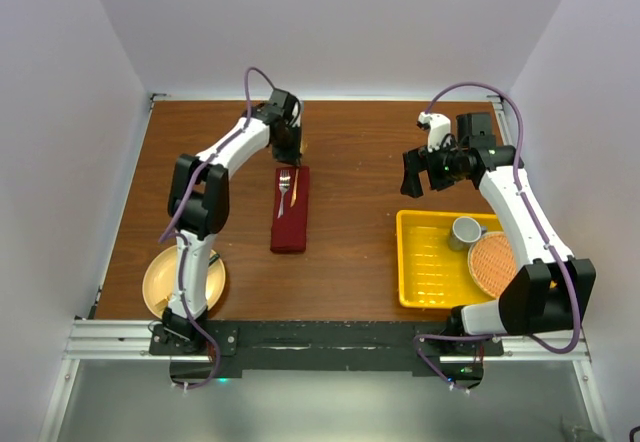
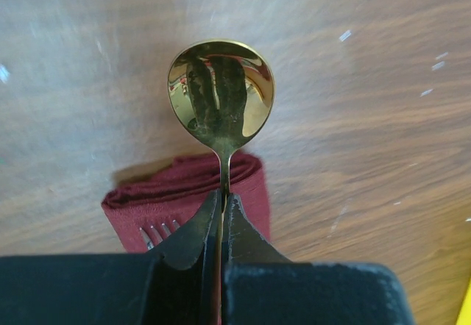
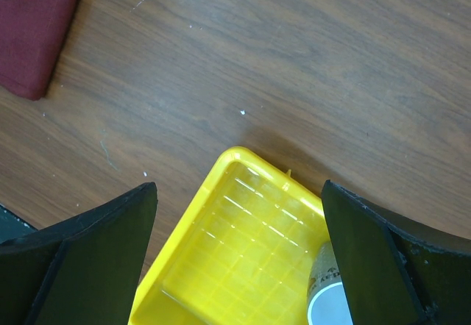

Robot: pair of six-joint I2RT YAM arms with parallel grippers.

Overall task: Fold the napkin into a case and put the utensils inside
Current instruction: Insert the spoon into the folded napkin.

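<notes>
The maroon napkin lies folded as a narrow strip in the middle of the table. The silver fork rests on its far end with its tines showing in the left wrist view. My left gripper is shut on the handle of the gold spoon, bowl pointing past the far end of the napkin. The spoon's handle lies over the strip beside the fork. My right gripper is open and empty above the far left corner of the yellow tray. The napkin's corner shows in the right wrist view.
The yellow tray at the right holds a grey cup and a round orange woven mat. A tan plate sits at the near left under the left arm's base. White walls enclose the table.
</notes>
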